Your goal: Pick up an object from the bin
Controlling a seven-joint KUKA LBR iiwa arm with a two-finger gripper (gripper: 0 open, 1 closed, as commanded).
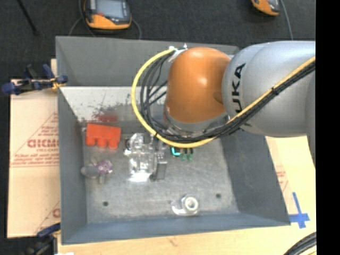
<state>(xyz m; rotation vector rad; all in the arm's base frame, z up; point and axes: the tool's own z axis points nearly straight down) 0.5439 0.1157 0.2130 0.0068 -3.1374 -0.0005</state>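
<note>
On dark floor (175, 9), grey bin (106, 57); inside, red block (102, 135); white ring (187, 204)

The plastic lump (139, 158) sits mid-floor in the bin (69, 158) — the studded block (103, 135) lies behind-left of it, the small toy (98, 169) left, the round cap (187, 204) front-right, the pincer (159, 169) just beside its right.

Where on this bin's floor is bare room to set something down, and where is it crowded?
Bare floor lies between the gripper and the right wall, and along the front, left of the white ring. Crowded: the red block, purple piece and clear plastic thing cluster beside the gripper.
</note>
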